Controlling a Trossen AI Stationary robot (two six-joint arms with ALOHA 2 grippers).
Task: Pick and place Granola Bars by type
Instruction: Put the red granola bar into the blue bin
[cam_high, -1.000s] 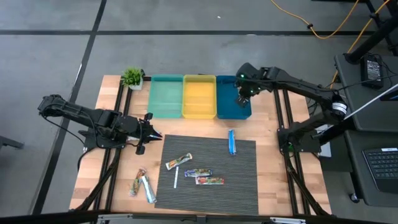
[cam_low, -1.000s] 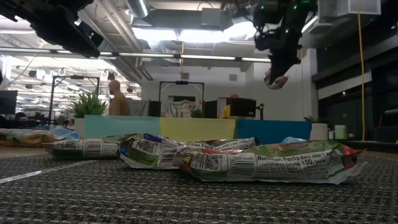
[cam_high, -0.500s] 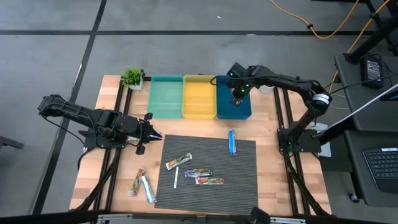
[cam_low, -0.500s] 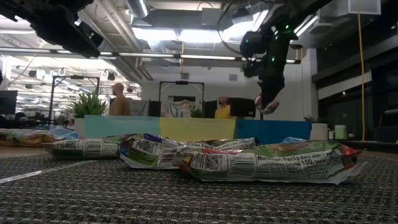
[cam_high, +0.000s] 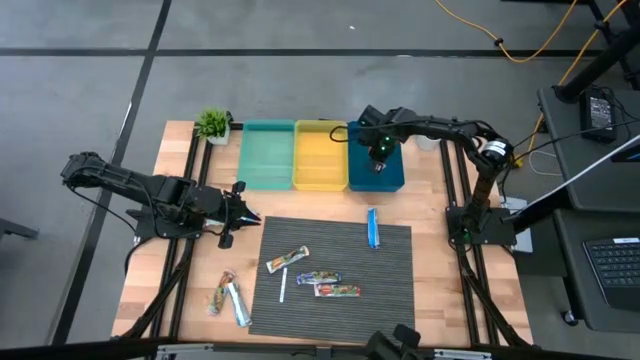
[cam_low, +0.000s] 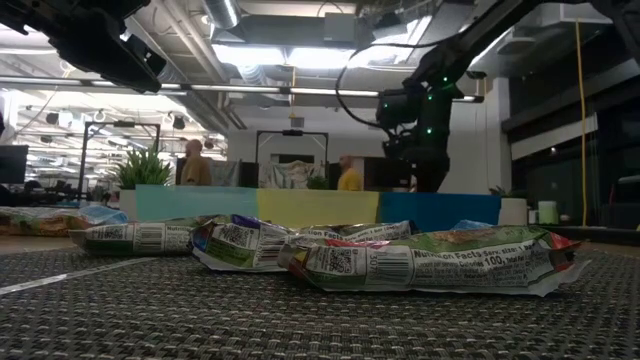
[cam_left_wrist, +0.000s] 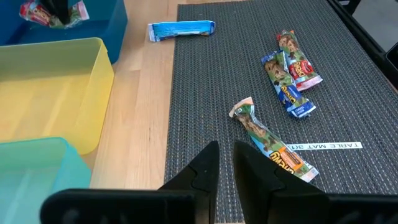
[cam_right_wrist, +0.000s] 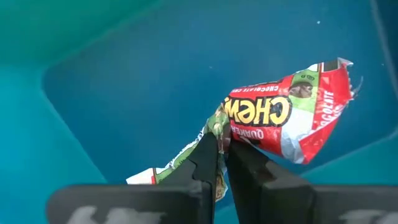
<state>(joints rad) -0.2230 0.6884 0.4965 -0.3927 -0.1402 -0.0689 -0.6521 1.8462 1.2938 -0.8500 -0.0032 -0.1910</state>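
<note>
My right gripper reaches down into the blue bin and is shut on a red-green granola bar. In the low view its fingertips are hidden behind the bin wall. My left gripper waits, shut, by the mat's far left corner. A blue bar and three multicoloured bars lie flat on the mat. A multicoloured bar and a silvery one lie on the wood to its left. My right gripper pinches the red-green bar between its two fingers at a crumpled spot near the wrapper's middle, coming from above and pointing down. The red end sticks out to one side, inside the blue bin. Whether the bar touches the bin floor, I cannot tell.
A teal bin and a yellow bin stand left of the blue one along the far edge. A small plant is at the far left corner. A thin white stick lies on the dark ribbed mat. People stand in the room beyond.
My right gripper has moved toward the table's left edge and gone down into the blue bin, keeping the red-green bar in its hold. The bar, which was high above the bin, is now inside its walls.
</note>
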